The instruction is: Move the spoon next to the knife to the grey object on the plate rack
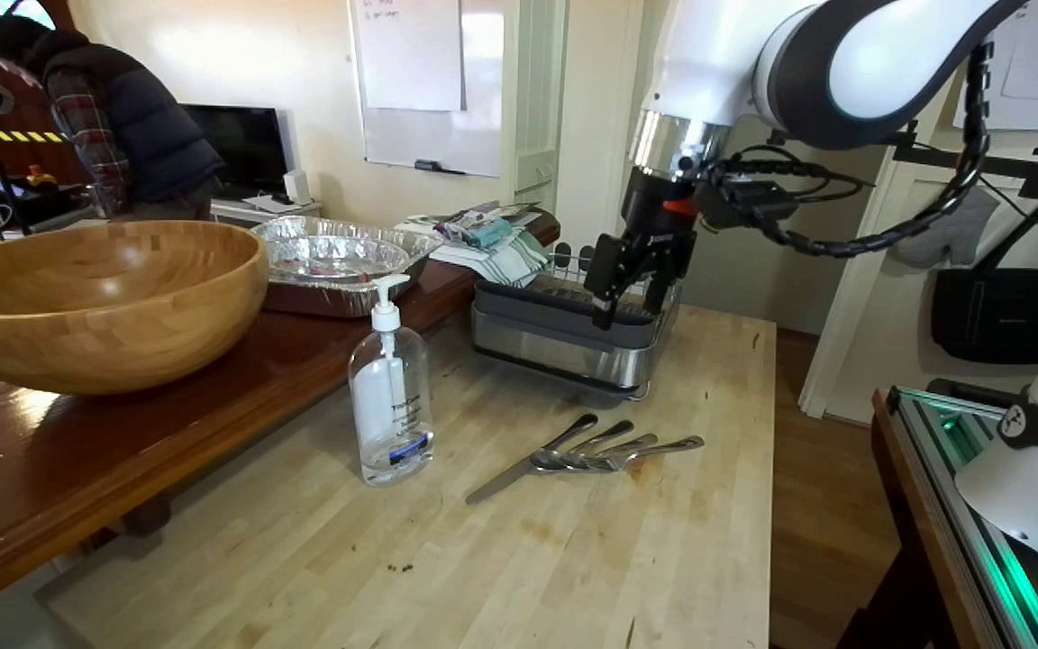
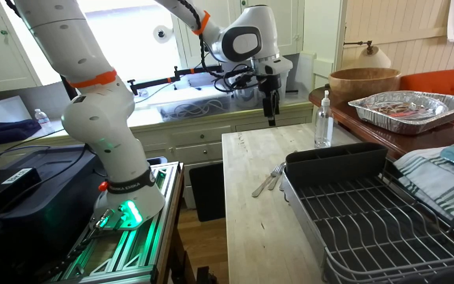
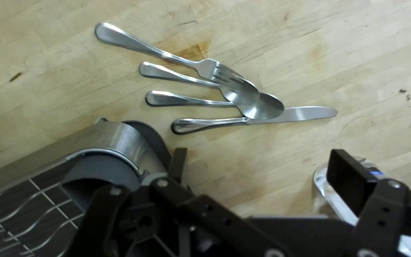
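The spoon [image 3: 191, 99] lies on the wooden table beside the knife [image 3: 209, 124], its bowl resting over the knife's blade in the wrist view. A second spoon [image 3: 180, 76] and a fork [image 3: 130, 41] overlap it on the far side from the knife. In an exterior view the knife [image 1: 505, 479] and spoon [image 1: 548, 461] lie in front of the plate rack [image 1: 555, 351]. The grey object [image 2: 337, 161], a dark grey cutlery holder, sits along the rack's near-utensil edge; it also shows in the wrist view [image 3: 100, 171]. My gripper [image 3: 260, 169] is open and empty, above the table [image 1: 632, 306].
A clear pump bottle [image 1: 393, 415] stands left of the utensils in an exterior view and near a fingertip in the wrist view [image 3: 337, 203]. A large wooden bowl [image 1: 104, 297], foil trays [image 1: 330, 252] and towels [image 2: 440, 181] lie on the adjoining dark table.
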You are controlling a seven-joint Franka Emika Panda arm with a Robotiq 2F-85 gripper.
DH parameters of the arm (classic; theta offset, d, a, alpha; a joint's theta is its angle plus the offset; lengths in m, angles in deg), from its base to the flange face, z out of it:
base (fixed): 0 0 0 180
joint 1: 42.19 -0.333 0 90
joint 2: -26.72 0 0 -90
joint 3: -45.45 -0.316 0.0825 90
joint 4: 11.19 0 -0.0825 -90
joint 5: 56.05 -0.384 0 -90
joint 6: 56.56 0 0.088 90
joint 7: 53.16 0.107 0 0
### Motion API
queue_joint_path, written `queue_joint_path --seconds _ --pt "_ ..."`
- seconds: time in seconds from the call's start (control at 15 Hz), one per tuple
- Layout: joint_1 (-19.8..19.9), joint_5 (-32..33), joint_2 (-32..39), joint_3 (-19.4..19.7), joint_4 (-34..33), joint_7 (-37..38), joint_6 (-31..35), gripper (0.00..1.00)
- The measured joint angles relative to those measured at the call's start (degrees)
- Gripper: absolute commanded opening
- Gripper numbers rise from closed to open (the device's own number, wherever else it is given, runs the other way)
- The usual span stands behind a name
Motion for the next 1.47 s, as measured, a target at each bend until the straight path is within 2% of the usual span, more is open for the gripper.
queue_joint_path --seconds 0.4,0.67,1.07,1.47 --pt "-0.02 0.9 1.61 -0.1 -0.09 3.66 0.0 1.0" --pt "0.02 0.78 2.79 0.27 0.04 10.29 1.54 1.0" --pt "-0.08 0.76 9.21 1.27 0.57 19.21 10.84 1.0" --pt "-1.75 -0.65 17.46 3.91 0.64 24.48 20.93 1.0"
